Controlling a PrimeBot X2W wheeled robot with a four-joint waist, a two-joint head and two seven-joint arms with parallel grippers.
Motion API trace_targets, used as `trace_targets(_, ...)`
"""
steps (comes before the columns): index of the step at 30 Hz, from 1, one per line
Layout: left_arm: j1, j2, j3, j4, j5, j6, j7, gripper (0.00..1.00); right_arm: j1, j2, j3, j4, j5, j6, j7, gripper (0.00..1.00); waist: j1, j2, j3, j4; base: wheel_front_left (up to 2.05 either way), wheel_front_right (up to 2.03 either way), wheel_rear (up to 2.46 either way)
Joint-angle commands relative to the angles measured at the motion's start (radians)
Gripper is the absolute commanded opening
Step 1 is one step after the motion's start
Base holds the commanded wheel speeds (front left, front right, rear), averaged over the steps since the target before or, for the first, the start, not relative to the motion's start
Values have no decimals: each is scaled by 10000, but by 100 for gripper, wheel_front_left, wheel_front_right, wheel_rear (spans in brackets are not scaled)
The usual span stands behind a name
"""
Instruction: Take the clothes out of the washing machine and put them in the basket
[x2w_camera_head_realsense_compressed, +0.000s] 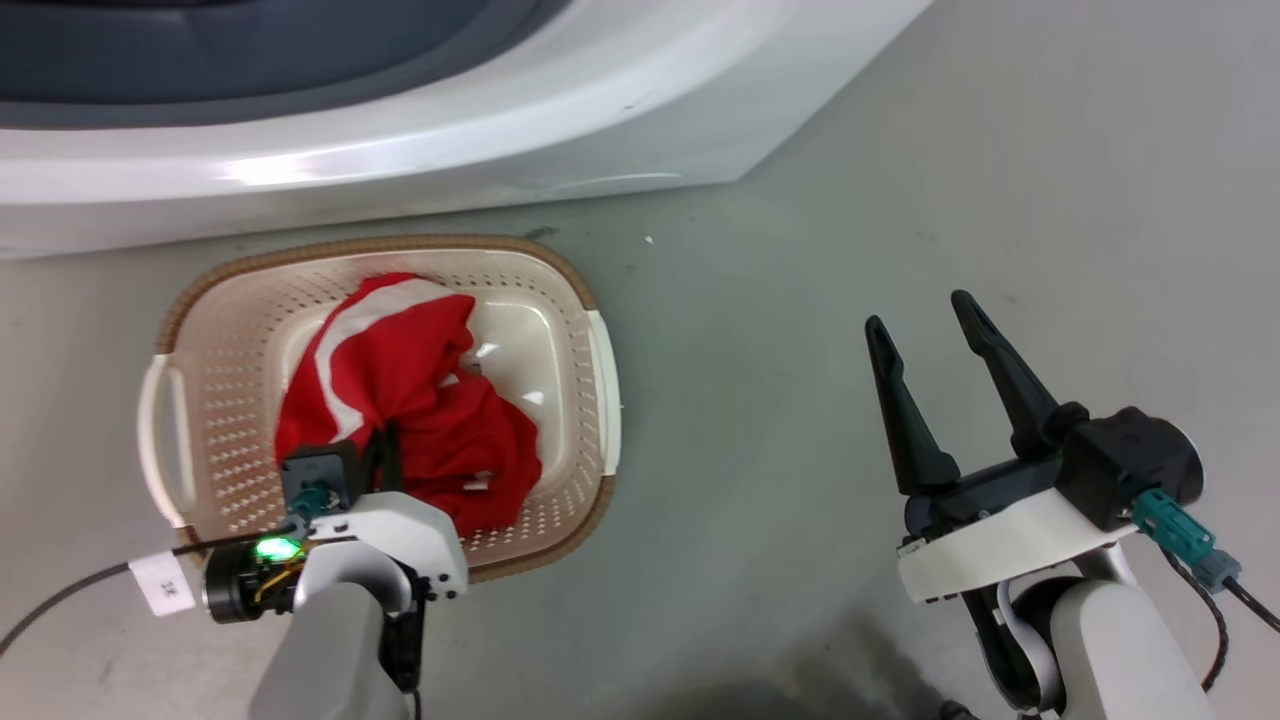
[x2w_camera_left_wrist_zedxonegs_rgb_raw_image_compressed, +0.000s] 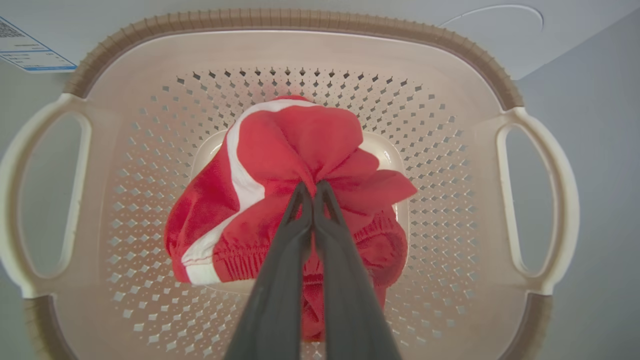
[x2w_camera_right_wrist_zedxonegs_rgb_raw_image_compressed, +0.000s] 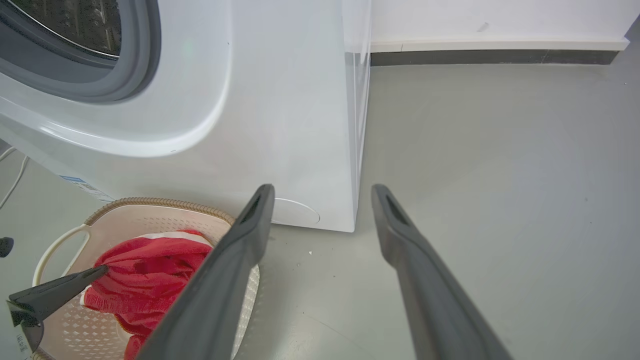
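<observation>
1. My left gripper (x2w_camera_left_wrist_zedxonegs_rgb_raw_image_compressed: 313, 186) is closed tight. Its two dark fingers are pressed together on a gathered fold at the top of the clothes (x2w_camera_left_wrist_zedxonegs_rgb_raw_image_compressed: 300, 135).
2. My right gripper (x2w_camera_head_realsense_compressed: 918, 312) stands wide open and holds nothing. It hangs over the bare grey floor (x2w_camera_head_realsense_compressed: 780, 330), well apart from the basket (x2w_camera_left_wrist_zedxonegs_rgb_raw_image_compressed: 150, 75).
3. Clothes: bright red, soft fabric, bunched and creased. A broad white stripe curves down one side, and a ribbed elastic hem runs along the lower edge. The bundle sits inside the basket, over the middle of its base. I cannot tell how much of it rests on the base and how much hangs from the pinch.
4. Basket: cream plastic, a rounded rectangle in outline. The walls are pierced with rows of small diamond holes, the rim is brown with a woven look, and there is a loop handle (x2w_camera_left_wrist_zedxonegs_rgb_raw_image_compressed: 545, 200) at each short end. It stands on the floor just in front of the washing machine (x2w_camera_right_wrist_zedxonegs_rgb_raw_image_compressed: 290, 125).
5. Washing machine: glossy white with a curved front panel. A grey rubber ring (x2w_camera_right_wrist_zedxonegs_rgb_raw_image_compressed: 125, 75) edges the round opening.
</observation>
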Motion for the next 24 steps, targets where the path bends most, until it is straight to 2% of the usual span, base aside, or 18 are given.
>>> trace_targets(1, -172, 102, 45, 110, 55, 23, -24, 0, -177, 21, 44, 8, 34, -7, -71, 100, -2, 0, 307, -276, 0, 0, 0)
trace_targets(8, -997, 370, 370, 1848, -29, 57, -25, 0, -520, 21, 297, 469, 347, -7, -401, 100, -2, 0, 681, -813, 0, 0, 0)
trace_targets(14, -1307, 470, 572, 3082, -192, 7, -25, 0, -588, 19, 427, 915, 515, -7, -635, 100, -2, 0, 462, -1078, 0, 0, 0)
trace_targets(15, -1288, 469, 619, 3224, -232, 33, -25, 26, -588, 21, 418, 983, 539, -7, -664, 100, -2, 0, 342, -1094, 0, 0, 0)
trace_targets(16, -1221, 441, 660, 3314, -292, 63, -25, 58, -570, 19, 404, 1045, 543, -7, -695, 100, -2, 0, 180, -1093, 0, 0, 0)
trace_targets(17, -1129, 410, 672, 3375, -280, 61, -25, 100, -534, 19, 374, 1114, 528, -7, -739, 100, -2, 0, 2, -1078, 0, 0, 0)
trace_targets(24, -157, 71, 846, 3262, -503, -156, -25, 100, -32, 16, 112, 1435, 276, -7, -658, 100, -2, 0, -1797, -722, 0, 0, 0)
